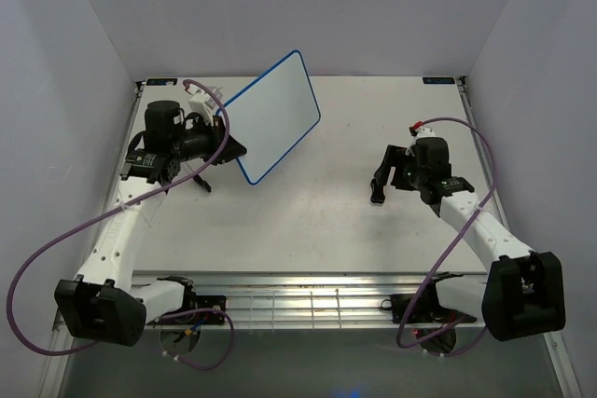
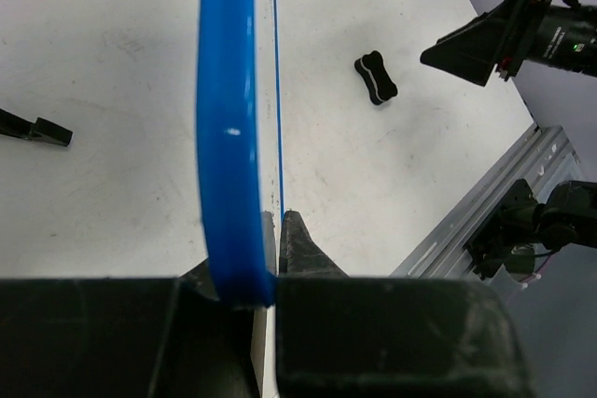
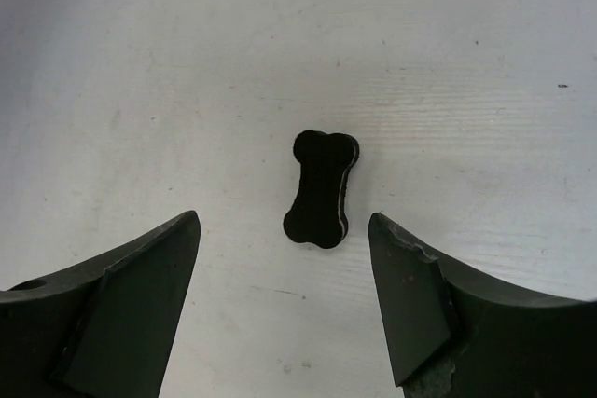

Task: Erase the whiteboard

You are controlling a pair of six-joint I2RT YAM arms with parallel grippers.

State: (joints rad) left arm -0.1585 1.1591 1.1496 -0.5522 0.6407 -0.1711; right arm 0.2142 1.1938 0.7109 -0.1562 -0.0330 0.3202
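The whiteboard (image 1: 272,116) is white with a thin blue rim, is held tilted above the table's back left, and its visible face is blank. My left gripper (image 1: 227,140) is shut on its lower left edge. In the left wrist view the board shows edge-on as a blue rim (image 2: 229,90) pinched in the left gripper (image 2: 266,253). The small black bone-shaped eraser (image 3: 322,189) lies flat on the table, also seen in the top view (image 1: 377,196). My right gripper (image 3: 284,258) is open and empty, just short of the eraser, and also shows in the top view (image 1: 385,172).
A thin black wire stand (image 1: 201,182) lies on the table below the left gripper and also shows in the left wrist view (image 2: 33,128). The white table (image 1: 308,221) is walled at the left, back and right. A metal rail (image 1: 308,305) runs along the near edge.
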